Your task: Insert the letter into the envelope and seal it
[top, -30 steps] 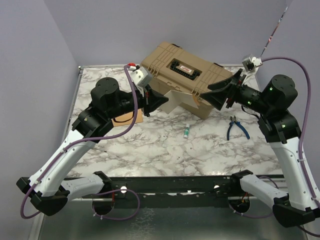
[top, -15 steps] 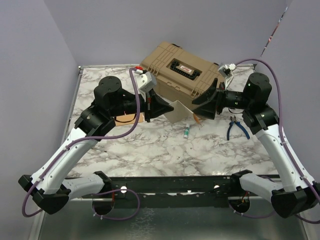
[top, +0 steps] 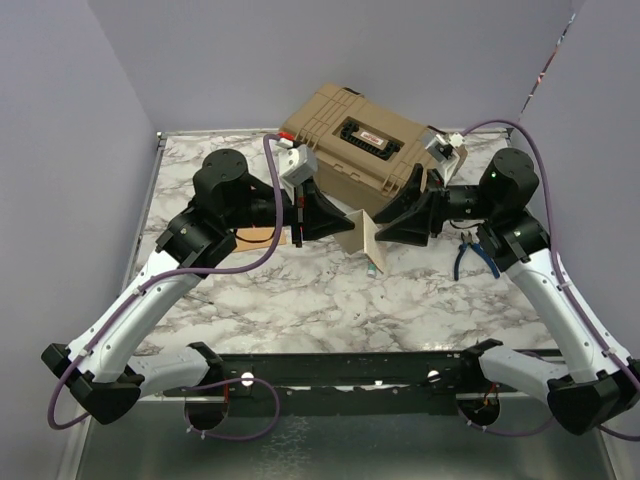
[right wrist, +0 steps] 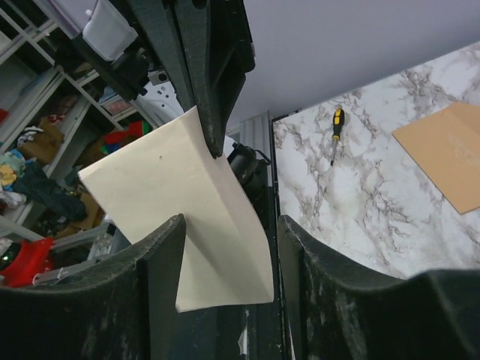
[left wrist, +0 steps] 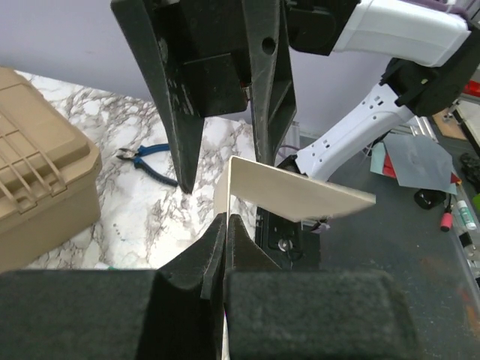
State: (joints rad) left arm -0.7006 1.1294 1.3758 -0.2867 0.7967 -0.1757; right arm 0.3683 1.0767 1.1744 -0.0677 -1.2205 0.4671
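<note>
The letter [top: 365, 240], a pale sheet, hangs upright in the air above the middle of the table. My left gripper [top: 349, 231] is shut on its left edge; in the left wrist view the pads [left wrist: 240, 232] pinch the sheet [left wrist: 300, 191]. My right gripper [top: 380, 232] faces it from the right and stands open, its fingers on either side of the letter's free edge [right wrist: 187, 202] with a gap on the right side. The orange-brown envelope [top: 255, 236] lies flat on the table under my left arm and also shows in the right wrist view [right wrist: 446, 154].
A tan hard case [top: 365, 140] stands at the back centre, just behind both grippers. Blue pliers [top: 472, 255] lie right of centre. A small tube [top: 373, 265] lies below the letter. A screwdriver [right wrist: 336, 127] lies near the table's left edge.
Both grippers moved in toward the table's middle. The right gripper came up to the letter and its jaws now straddle the free edge, narrower than before. The letter now stands upright.
</note>
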